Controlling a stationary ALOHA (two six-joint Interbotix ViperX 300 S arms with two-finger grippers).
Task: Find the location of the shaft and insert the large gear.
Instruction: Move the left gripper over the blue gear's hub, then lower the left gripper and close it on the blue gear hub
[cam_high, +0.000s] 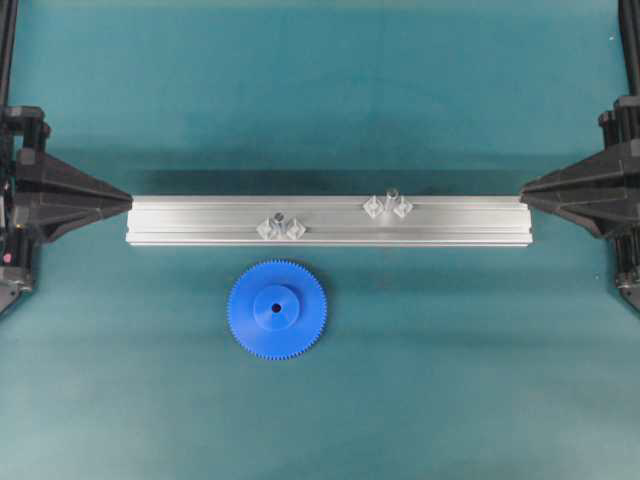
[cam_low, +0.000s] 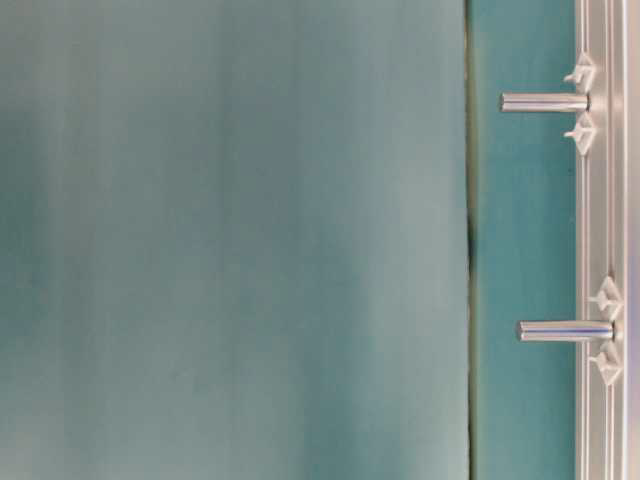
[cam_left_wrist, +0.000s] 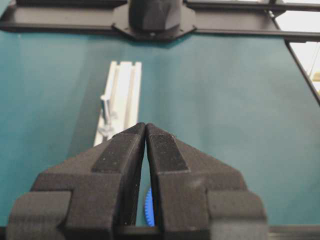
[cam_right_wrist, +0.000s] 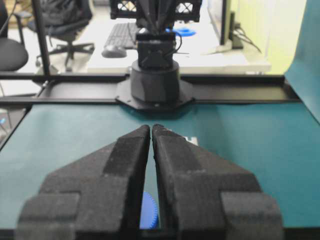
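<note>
The large gear, a bright blue toothed disc with a raised hub, lies flat on the teal mat just in front of the aluminium rail. Two alike metal pins stand upright on the rail, each between two clear diamond pieces: a left pin and a right pin. The frames do not show which one is the shaft. My left gripper is shut and empty, its tip at the rail's left end. My right gripper is shut and empty at the rail's right end. A sliver of the gear shows under the left jaws.
The other arm's black base stands at the mat's far edge. The table-level view is turned sideways, with both pins sticking out from the rail. Teal mat surrounds the rail and gear.
</note>
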